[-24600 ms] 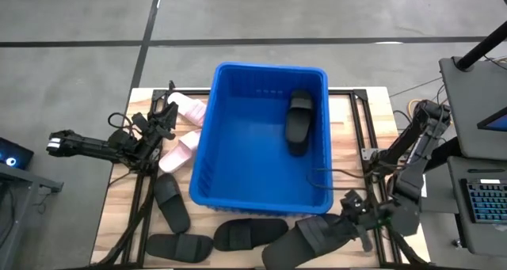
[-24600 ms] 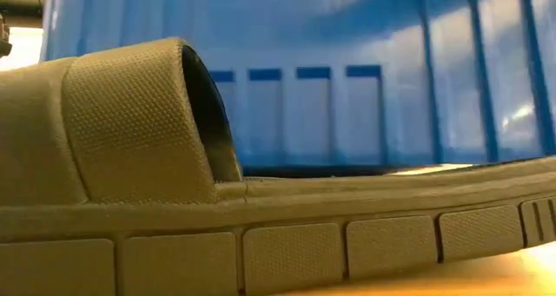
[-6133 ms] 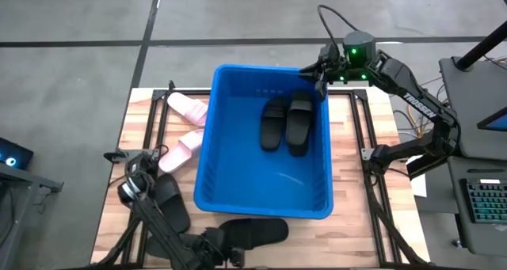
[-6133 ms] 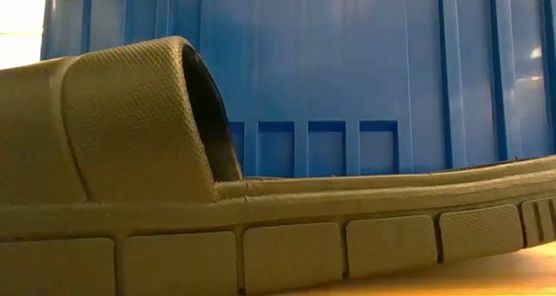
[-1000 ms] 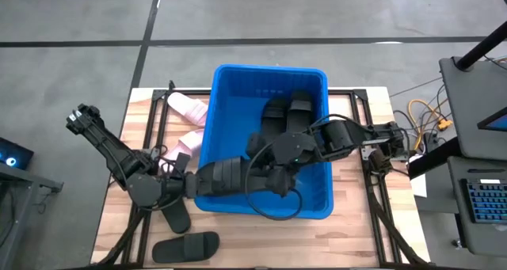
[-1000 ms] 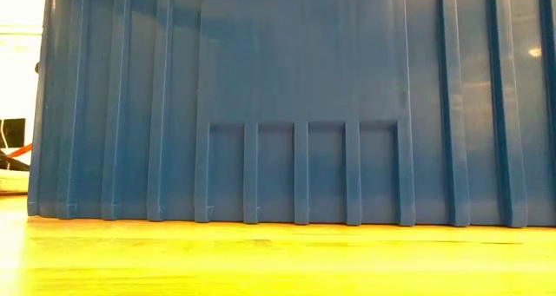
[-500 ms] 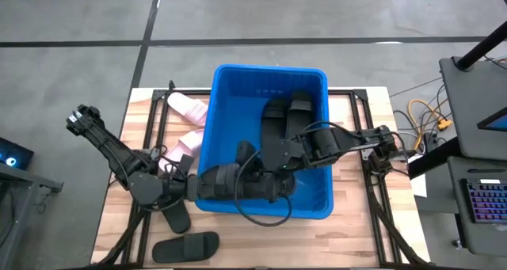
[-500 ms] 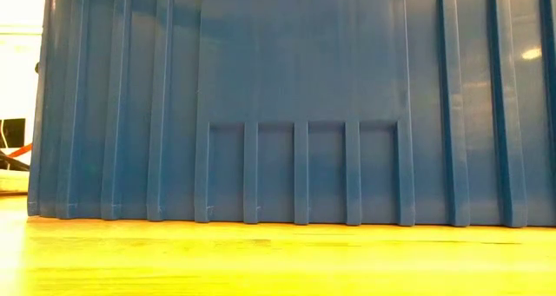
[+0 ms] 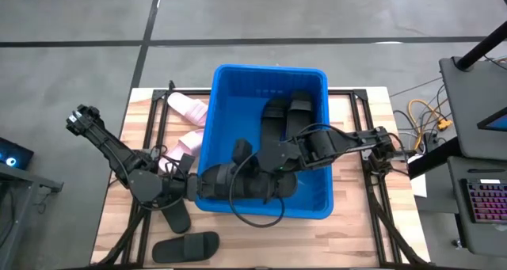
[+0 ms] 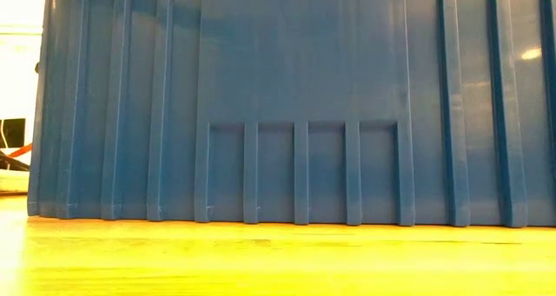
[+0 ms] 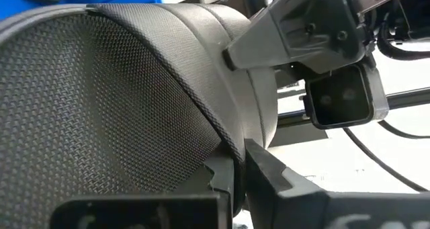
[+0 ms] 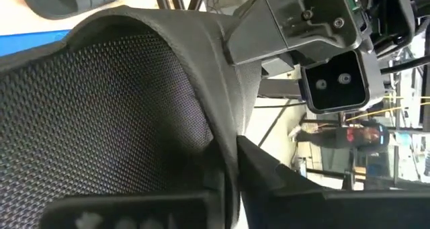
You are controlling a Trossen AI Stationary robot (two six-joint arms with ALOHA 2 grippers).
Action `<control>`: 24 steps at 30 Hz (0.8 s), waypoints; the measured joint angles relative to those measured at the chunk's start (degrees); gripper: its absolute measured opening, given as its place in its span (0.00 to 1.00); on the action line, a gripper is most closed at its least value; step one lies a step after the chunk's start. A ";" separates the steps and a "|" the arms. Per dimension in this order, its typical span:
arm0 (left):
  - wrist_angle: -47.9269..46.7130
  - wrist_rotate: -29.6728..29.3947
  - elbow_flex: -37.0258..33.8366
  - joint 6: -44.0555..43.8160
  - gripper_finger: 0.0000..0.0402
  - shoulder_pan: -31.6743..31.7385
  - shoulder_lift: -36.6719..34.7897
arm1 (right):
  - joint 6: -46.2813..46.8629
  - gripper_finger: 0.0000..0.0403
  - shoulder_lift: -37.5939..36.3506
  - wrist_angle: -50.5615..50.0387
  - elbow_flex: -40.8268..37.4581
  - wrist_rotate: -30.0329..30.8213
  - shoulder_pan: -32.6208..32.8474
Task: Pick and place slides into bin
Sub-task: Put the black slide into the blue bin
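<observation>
The blue bin (image 9: pixel 222 88) stands mid-table, and its near wall fills the low view (image 10: pixel 295 105). Two black slides (image 9: pixel 287 119) lie on the bin's floor at its far right. A third black slide (image 9: pixel 247 183) is over the bin's near part, just inside the near rim. My left gripper (image 9: pixel 200 183) reaches in over the near left corner and is shut on it. My right gripper (image 9: pixel 257 163) reaches across the bin from the right and is shut on the same slide. My left gripper pinches the edge of the black slide's ribbed strap (image 11: pixel 225 145) between its two fingers, coming level from the table's left over the bin's rim. The strap fills the left wrist view. Whether the slide rests on the bin's floor cannot be seen. My right gripper pinches the edge of the same strap (image 12: pixel 218 138) between its two fingers, coming from the table's right across the bin. The strap fills the right wrist view, and the sole is hidden behind it.
Two pale pink slides (image 9: pixel 186 105) (image 9: pixel 181 147) lie on the table left of the bin. One black slide (image 9: pixel 186 245) lies near the table's near left edge. Another (image 9: pixel 174 216) lies partly under my left arm. A cable loops over the bin's near rim (image 9: pixel 253 214).
My right gripper has gone toward the table's left and near edge across the bin, to the black slide that my left gripper holds. The slide has shifted a little toward the right, farther inside the bin's near rim.
</observation>
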 joint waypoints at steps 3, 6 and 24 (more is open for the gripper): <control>0.19 0.02 0.00 -0.04 0.00 0.00 -0.04 | 1.18 0.03 -0.09 0.02 0.00 0.07 -0.04; 0.17 0.39 -0.07 1.78 0.00 0.13 -0.04 | 2.31 0.03 -0.22 -0.01 0.00 0.10 -0.11; 0.89 -0.38 0.17 31.09 0.59 5.57 -1.38 | 10.08 0.02 -5.14 -8.93 0.13 10.46 -0.88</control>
